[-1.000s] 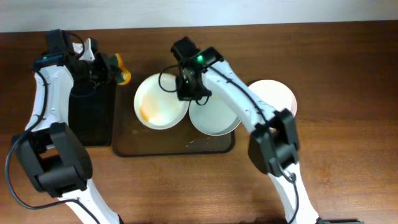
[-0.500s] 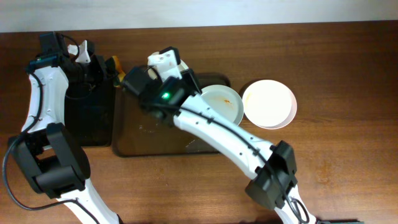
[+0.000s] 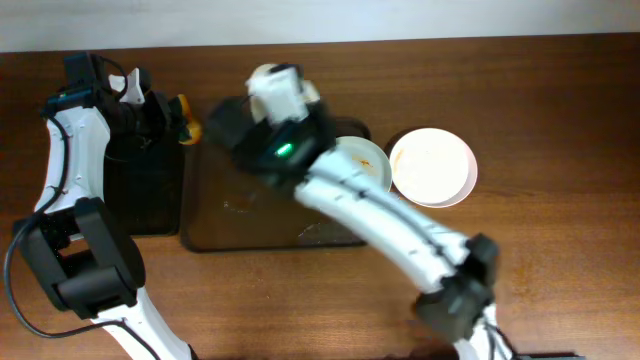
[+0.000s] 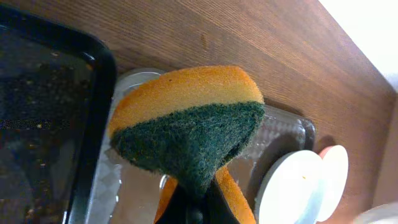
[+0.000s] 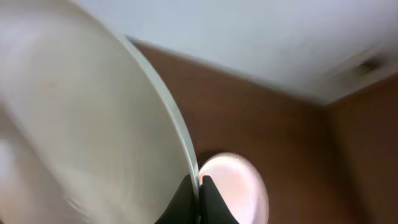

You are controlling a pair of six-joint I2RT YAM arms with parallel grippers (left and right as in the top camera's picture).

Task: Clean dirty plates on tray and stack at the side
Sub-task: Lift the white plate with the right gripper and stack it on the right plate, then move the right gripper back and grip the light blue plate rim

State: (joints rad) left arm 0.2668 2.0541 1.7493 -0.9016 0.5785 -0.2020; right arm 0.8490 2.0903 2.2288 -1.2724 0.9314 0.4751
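My right gripper (image 5: 199, 186) is shut on the rim of a white plate (image 5: 81, 124), which fills the left of the right wrist view. In the overhead view the raised right arm (image 3: 330, 185) hides this gripper and part of its plate above the brown tray (image 3: 230, 228). A second white plate (image 3: 368, 158) with an orange smear lies at the tray's right end. A third white plate (image 3: 432, 165) lies on the table to the right. My left gripper (image 4: 196, 208) is shut on an orange and green sponge (image 4: 186, 118), held at the tray's back left corner (image 3: 186, 125).
A narrow black tray (image 3: 145, 200) lies left of the brown tray, under my left arm; it also shows in the left wrist view (image 4: 37, 118). The table's back edge runs just behind both arms.
My right arm lifted a plate off the tray's left half and swung up and back, close under the camera. The plate on the tray's right end stayed partly in view. My left arm barely moved.
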